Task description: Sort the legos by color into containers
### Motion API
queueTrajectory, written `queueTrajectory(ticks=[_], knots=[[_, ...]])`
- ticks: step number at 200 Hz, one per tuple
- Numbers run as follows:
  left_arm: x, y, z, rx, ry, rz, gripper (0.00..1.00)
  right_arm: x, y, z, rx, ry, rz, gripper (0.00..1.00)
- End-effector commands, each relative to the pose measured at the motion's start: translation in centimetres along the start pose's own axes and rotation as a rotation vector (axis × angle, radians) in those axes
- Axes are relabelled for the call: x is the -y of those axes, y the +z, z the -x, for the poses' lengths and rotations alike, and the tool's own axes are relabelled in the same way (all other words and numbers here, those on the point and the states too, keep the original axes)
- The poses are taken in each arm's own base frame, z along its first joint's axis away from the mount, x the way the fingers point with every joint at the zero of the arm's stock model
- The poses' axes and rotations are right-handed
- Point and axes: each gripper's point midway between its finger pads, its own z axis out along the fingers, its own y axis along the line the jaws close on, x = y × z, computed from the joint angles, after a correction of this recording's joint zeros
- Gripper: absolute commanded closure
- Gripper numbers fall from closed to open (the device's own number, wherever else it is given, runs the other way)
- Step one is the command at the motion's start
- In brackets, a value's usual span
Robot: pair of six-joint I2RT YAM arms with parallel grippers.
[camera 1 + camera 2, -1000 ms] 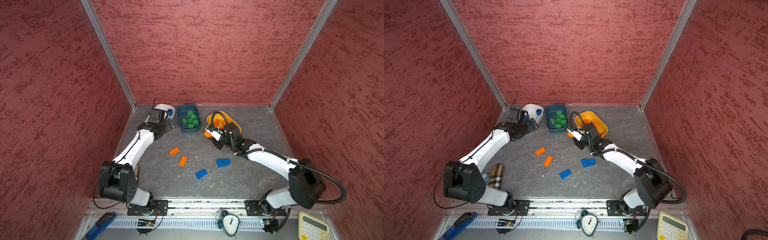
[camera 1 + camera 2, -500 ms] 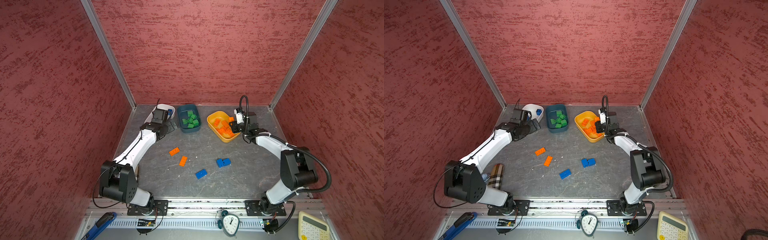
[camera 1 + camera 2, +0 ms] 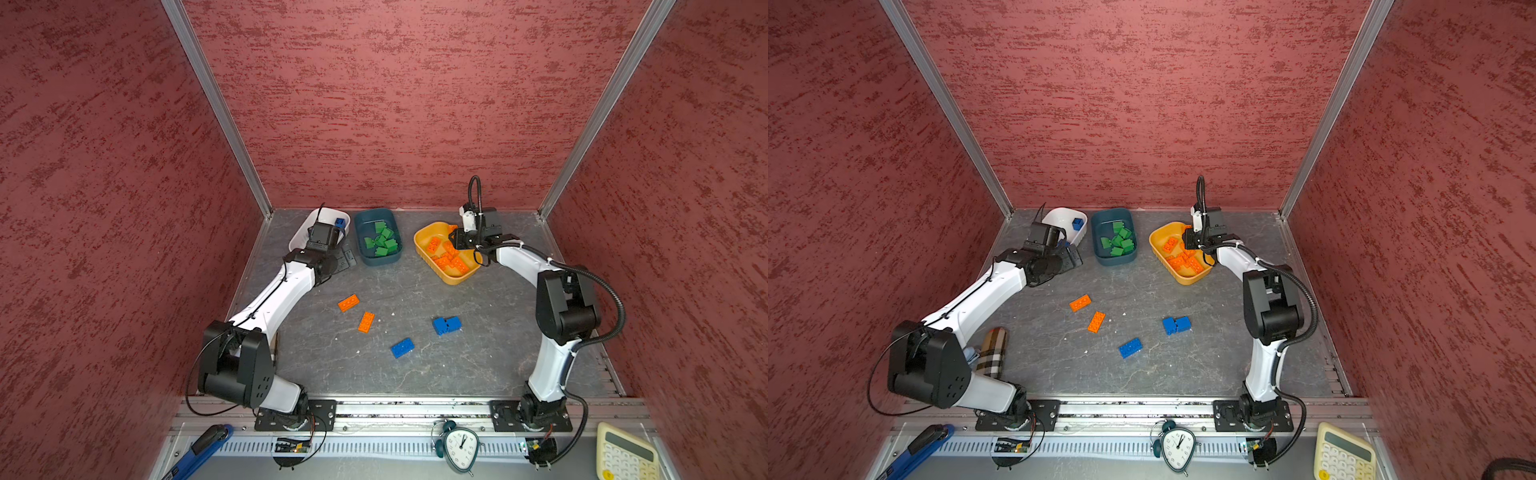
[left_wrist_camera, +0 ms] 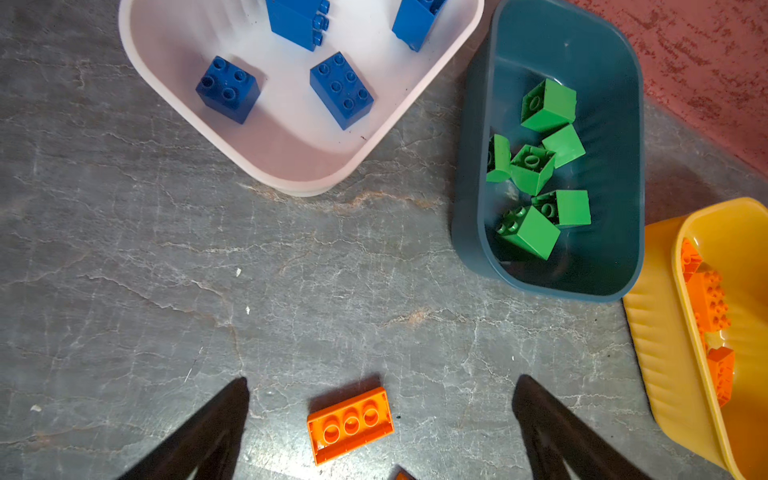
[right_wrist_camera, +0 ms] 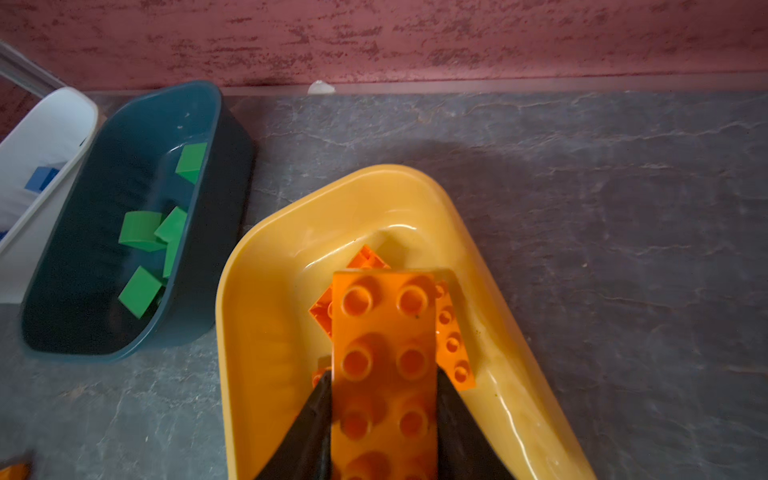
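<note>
While the grey table (image 3: 478,353) carries three tubs along its far edge, the white tub (image 4: 291,166) holds blue bricks (image 4: 340,89), the teal tub (image 4: 469,208) green bricks (image 4: 534,232), the yellow tub (image 5: 266,291) orange ones. My right gripper (image 5: 383,374) hangs over the yellow tub, pinching a long orange brick (image 5: 384,316). My left gripper (image 4: 381,379) is spread wide, holding nothing, between the white tub and a loose orange brick (image 4: 351,424); loose blue bricks (image 3: 402,347) lie farther off.

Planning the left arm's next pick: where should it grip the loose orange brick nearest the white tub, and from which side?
Grip the orange brick across its two long edges at mid-length, coming straight down from above. It lies flat on the table, hollow side up, thin, touching nothing; the short width probably suits the open left gripper best.
</note>
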Motion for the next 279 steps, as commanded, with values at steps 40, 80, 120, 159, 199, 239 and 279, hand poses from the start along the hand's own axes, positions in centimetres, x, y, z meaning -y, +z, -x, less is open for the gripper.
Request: queueTrajectory(ticks=[40, 80, 120, 159, 199, 239, 279], knots=[[2.7, -1.1, -1.5, 0.016, 0.172, -0.046, 0.01, -2.8, -3.4, 1.6, 0.047, 0.019, 0.119, 0.31], [4.5, -1.4, -3.9, -0.012, 0.31, -0.072, 0.0, -4.0, -7.3, 2.2, 0.137, 0.038, 0.138, 0.19], [6.4, -1.6, -6.9, -0.055, 0.462, -0.095, 0.01, -3.5, -11.1, 1.5, 0.234, 0.087, 0.089, 0.01], [8.0, -1.5, -11.3, -0.135, 0.636, -0.109, 0.01, -2.0, -13.1, -0.9, 0.272, 0.185, 0.016, 0.01], [10.0, -0.9, -16.8, -0.249, 0.826, -0.158, 0.01, 0.3, -14.4, -2.1, 0.369, 0.252, -0.083, 0.01], [12.3, -0.9, -22.4, -0.327, 1.0, -0.248, 0.01, 2.3, -15.1, -2.4, 0.427, 0.321, -0.173, 0.01], [13.6, -0.3, -27.2, -0.386, 1.124, -0.278, 0.01, 0.8, -16.0, -1.4, 0.455, 0.302, -0.103, 0.01]])
